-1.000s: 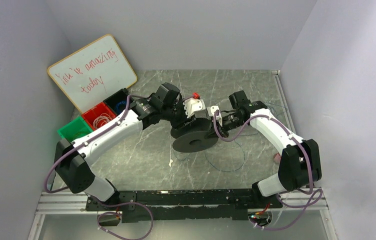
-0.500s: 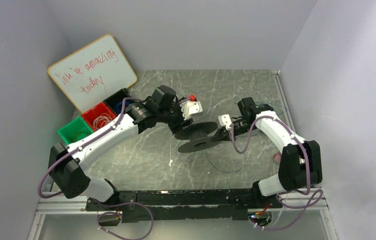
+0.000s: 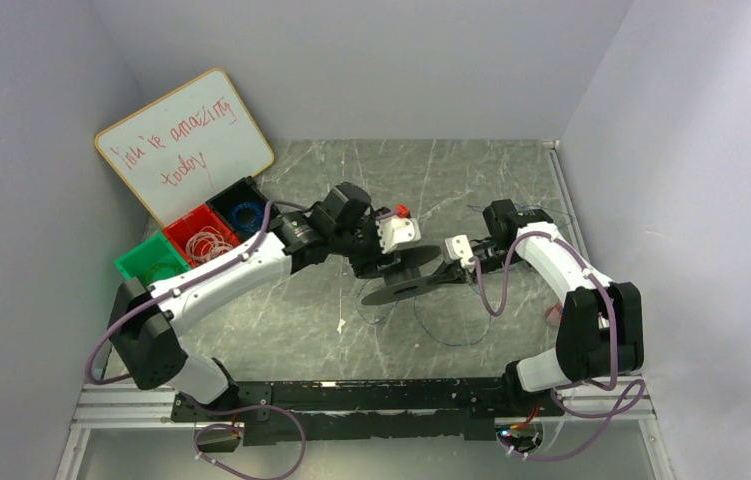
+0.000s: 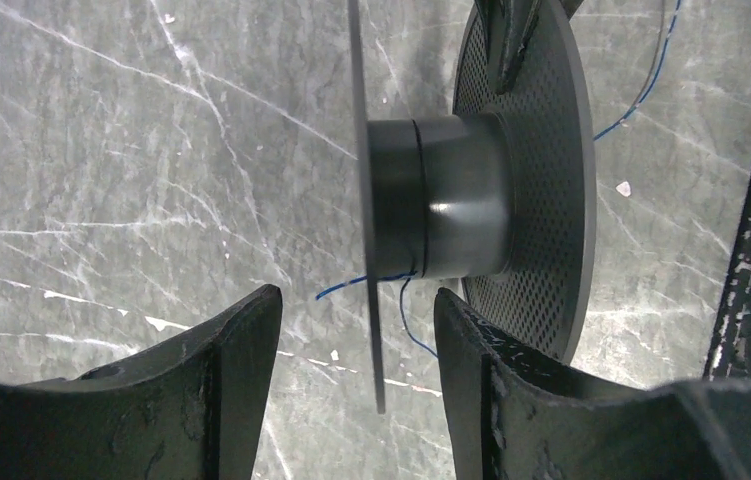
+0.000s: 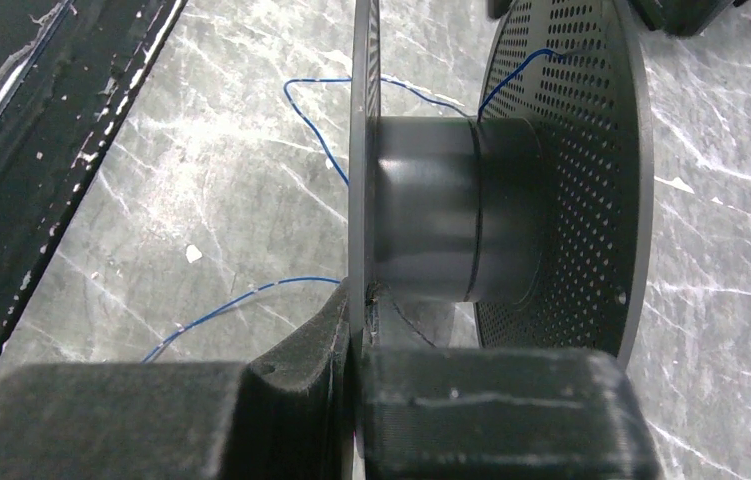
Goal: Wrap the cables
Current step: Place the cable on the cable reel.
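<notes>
On a grey, white-veined stone-look worktop (image 3: 291, 320) boxed in by plain pale walls (image 3: 351, 60), two robot arms meet at a black plastic spool (image 3: 406, 278) held off the surface near the middle. The right fingers (image 5: 491, 400), blocky, matt and dark, are pressed together on the rim of the spool's thin flange. The left fingers (image 4: 221, 380), scuffed and curved, stand apart with the rim of the other flange in the gap between them, not visibly touching it. The spool has a smooth, glossy hub (image 4: 441, 195) and a broad flange pierced with fine holes.

The thin blue wire (image 3: 451, 335) lies in a loose loop on the worktop just on the near side of the spool. One strand (image 5: 316, 150) rises from there to the perforated flange and hub.

Well to the spool's far left, red (image 3: 201, 235), green (image 3: 151, 262) and black (image 3: 241, 212) bins sit below a leaning whiteboard (image 3: 186, 140) scrawled in red. Bare stone stretches beyond the spool to the back wall. A black, paint-chipped rail (image 3: 371, 395) marks the near edge.
</notes>
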`<state>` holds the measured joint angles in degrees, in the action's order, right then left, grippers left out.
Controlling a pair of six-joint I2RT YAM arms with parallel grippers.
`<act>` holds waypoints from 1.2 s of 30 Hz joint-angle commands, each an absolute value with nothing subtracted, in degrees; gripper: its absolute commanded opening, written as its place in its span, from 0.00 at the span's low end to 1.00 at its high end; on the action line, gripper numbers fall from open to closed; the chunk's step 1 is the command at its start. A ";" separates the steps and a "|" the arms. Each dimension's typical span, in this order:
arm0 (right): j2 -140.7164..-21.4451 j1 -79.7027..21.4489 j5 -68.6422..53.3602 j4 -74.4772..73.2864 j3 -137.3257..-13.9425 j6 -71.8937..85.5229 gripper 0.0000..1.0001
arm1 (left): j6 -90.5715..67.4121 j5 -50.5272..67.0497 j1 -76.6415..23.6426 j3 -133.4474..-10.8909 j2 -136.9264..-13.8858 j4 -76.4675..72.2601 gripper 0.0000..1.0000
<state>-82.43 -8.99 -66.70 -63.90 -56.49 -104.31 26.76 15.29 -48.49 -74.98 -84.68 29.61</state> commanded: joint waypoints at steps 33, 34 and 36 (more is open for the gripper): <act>-83.41 -7.65 -71.81 -69.16 -57.54 -111.33 0.00 | 29.90 9.02 -51.59 -79.41 -95.42 26.81 0.36; -83.41 -7.66 -71.85 -69.28 -57.56 -111.40 0.00 | 29.96 9.20 -51.59 -79.37 -95.56 26.88 0.30; -83.56 -7.66 -72.02 -69.50 -57.78 -111.53 0.00 | 30.08 9.67 -51.60 -79.59 -95.79 27.11 0.15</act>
